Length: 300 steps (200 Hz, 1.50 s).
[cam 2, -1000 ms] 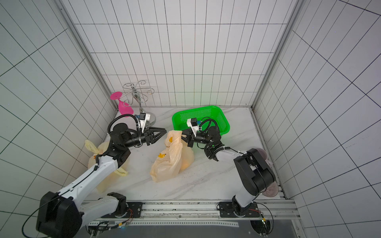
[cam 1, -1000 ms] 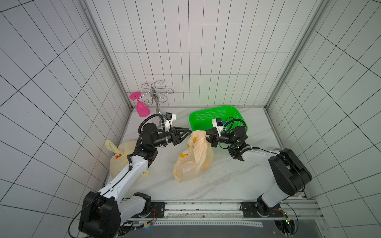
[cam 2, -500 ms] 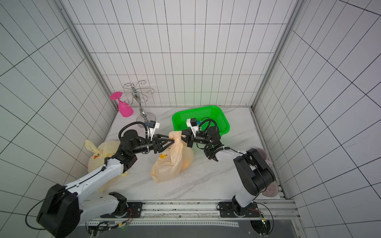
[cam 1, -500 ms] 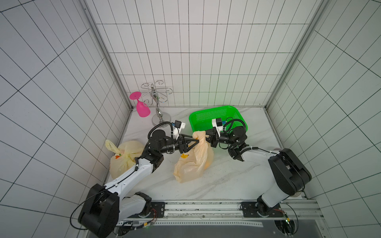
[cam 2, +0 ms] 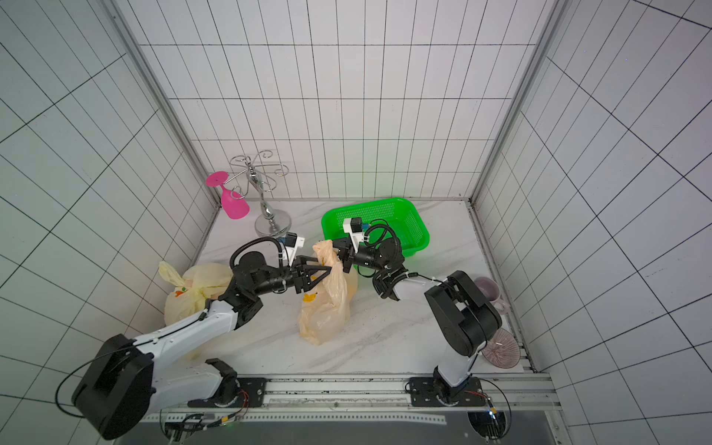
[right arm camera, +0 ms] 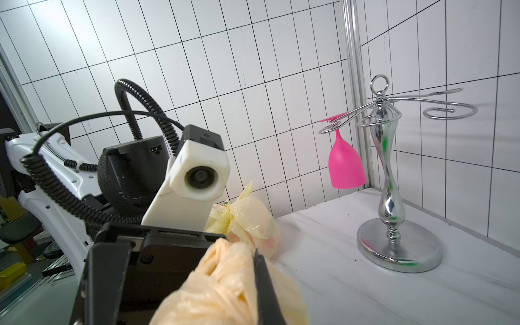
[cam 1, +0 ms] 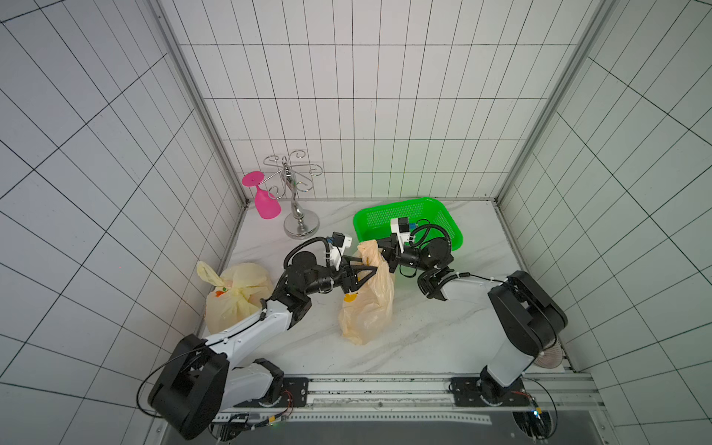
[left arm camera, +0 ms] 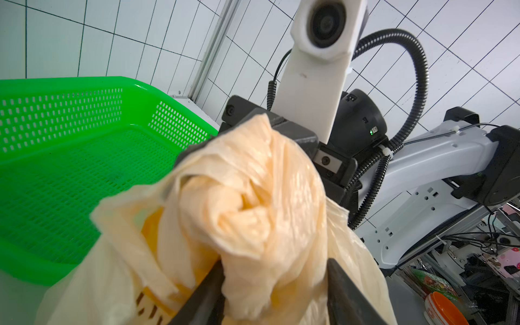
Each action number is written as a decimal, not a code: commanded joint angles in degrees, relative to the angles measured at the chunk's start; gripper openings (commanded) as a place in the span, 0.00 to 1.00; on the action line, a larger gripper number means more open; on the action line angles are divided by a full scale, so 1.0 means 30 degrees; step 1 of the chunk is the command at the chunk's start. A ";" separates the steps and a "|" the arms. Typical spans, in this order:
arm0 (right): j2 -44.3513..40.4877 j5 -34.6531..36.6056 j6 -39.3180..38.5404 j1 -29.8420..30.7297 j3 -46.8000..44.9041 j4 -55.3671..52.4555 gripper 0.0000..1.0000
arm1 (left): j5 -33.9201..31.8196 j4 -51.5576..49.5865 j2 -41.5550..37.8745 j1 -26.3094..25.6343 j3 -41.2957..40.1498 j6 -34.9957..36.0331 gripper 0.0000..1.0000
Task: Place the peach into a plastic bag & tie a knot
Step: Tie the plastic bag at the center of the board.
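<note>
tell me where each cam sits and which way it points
Top views: high above the front, looking down at the table; both arms whole, left gripper and right gripper at the bag.
Left wrist: on the left arm, facing the bag's neck, green basket and right arm; own fingers flank the bag.
Right wrist: on the right arm, facing the left arm, glass rack, pink glass; own finger shows.
Shared: both wrist views see the bag, each facing the other arm.

2 bags (cam 1: 366,308), 1 basket (cam 1: 449,221), 1 glass (cam 1: 266,206)
</note>
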 commanded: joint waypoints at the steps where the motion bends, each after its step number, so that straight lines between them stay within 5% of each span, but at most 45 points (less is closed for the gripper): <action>1: -0.0072 0.0377 0.0251 0.0083 0.1689 0.1948 0.02 | -0.0680 -0.1437 -0.1387 0.0197 -0.0180 0.0729 0.58; 73: -0.0015 -0.0399 0.0016 -0.0244 0.1392 0.1960 0.00 | 0.0422 -0.4327 -0.5574 0.4683 -0.0106 -0.0529 0.51; 102: -0.0087 -0.1125 0.0177 -0.0267 0.1433 0.1958 0.00 | 0.0363 -0.3763 -0.4169 0.5319 0.1054 -0.1281 0.31; 125: -0.0113 -0.1249 0.0287 -0.0244 0.1500 0.1947 0.00 | 0.2533 -0.3138 -0.1678 0.5283 0.2306 -0.1493 0.26; 300: 0.0017 -0.1048 0.0296 0.0124 0.2076 0.1509 0.00 | 0.3450 -0.2684 -0.0151 0.2708 0.2835 0.0025 0.49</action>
